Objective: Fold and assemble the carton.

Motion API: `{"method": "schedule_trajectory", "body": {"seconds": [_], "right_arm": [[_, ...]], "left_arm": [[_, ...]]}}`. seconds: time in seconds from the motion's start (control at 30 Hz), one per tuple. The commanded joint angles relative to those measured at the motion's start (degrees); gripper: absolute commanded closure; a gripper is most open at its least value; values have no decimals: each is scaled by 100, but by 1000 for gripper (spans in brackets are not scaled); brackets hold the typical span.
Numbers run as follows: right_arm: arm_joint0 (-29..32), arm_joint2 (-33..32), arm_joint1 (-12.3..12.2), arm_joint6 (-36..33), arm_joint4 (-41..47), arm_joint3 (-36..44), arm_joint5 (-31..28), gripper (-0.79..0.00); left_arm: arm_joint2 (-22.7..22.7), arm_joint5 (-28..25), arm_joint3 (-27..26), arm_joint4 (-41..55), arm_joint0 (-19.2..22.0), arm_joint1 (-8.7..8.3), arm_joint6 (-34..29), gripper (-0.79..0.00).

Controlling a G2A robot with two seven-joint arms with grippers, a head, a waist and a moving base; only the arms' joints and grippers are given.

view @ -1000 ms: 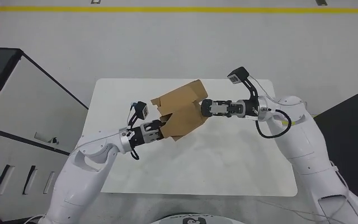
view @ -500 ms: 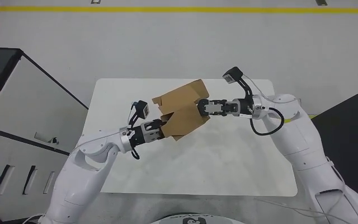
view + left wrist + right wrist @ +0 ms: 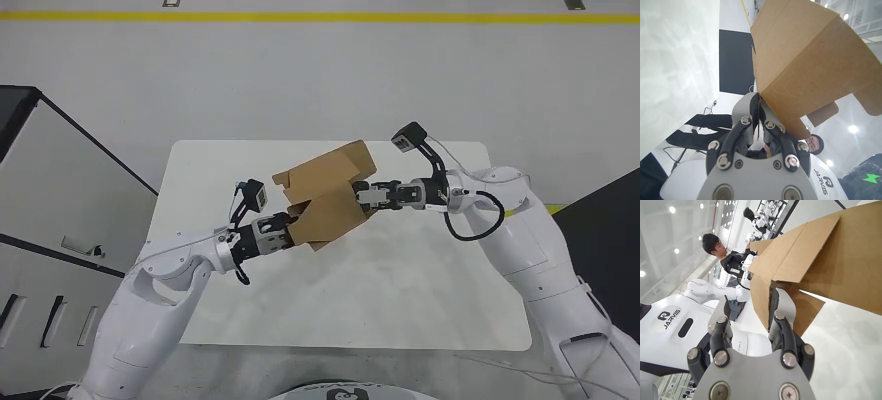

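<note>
Left gripper (image 3: 758, 108): clamped on flap of brown cardboard carton (image 3: 322, 190), centre of top view. Right gripper (image 3: 753, 308): spread, straddling opposite flap edge.

Carton (image 3: 325, 195) plain brown cardboard, desk (image 3: 400, 290) white, left hand (image 3: 758, 108) & right hand (image 3: 753, 302) silver-grey w/ black links & pads, floor (image 3: 300, 80) lt grey w/ yellow stripe (image 3: 320, 16).

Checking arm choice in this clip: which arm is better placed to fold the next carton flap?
Right, probably. The left gripper is shut on the carton, anchoring it; the right gripper is open with a flap edge between its fingers, free to close and bend it.
</note>
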State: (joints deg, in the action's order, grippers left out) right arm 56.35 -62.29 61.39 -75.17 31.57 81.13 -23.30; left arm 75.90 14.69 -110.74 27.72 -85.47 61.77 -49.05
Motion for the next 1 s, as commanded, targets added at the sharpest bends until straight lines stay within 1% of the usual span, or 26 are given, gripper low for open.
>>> {"method": "schedule_trajectory", "body": {"seconds": [0.0, 0.17, 0.4, 0.57, 0.7, 0.77, 0.9, 0.97], "right_arm": [[-6, 5, 0, -40, -4, -8, -27, -409], [-38, 11, -10, -223, -101, -17, -109, -366], [-63, 18, -20, -443, -43, -12, -138, -369], [-73, 57, -17, -447, -8, 9, -133, -342], [-95, 112, -9, -439, -34, 11, -141, -296], [-113, 139, -6, -442, -61, 3, -139, -234], [-148, 178, -4, -443, -126, -10, -138, -179], [-159, 192, -5, -448, -146, -13, -133, -166]], "left_arm": [[-3, 6, 10, 25, -5, -4, -16, 0], [-10, 12, 42, 30, -14, -19, -37, 0], [-18, 25, 42, 9, -25, -41, -90, 0], [-35, 28, 32, -36, -12, -57, -129, 0], [-46, 36, 30, -57, -2, -69, -147, 0], [-48, 44, 29, -70, 3, -75, -143, 0], [-45, 51, 40, -76, 7, -86, -125, 0], [-45, 59, 36, -65, 5, -91, -113, 0]]}}
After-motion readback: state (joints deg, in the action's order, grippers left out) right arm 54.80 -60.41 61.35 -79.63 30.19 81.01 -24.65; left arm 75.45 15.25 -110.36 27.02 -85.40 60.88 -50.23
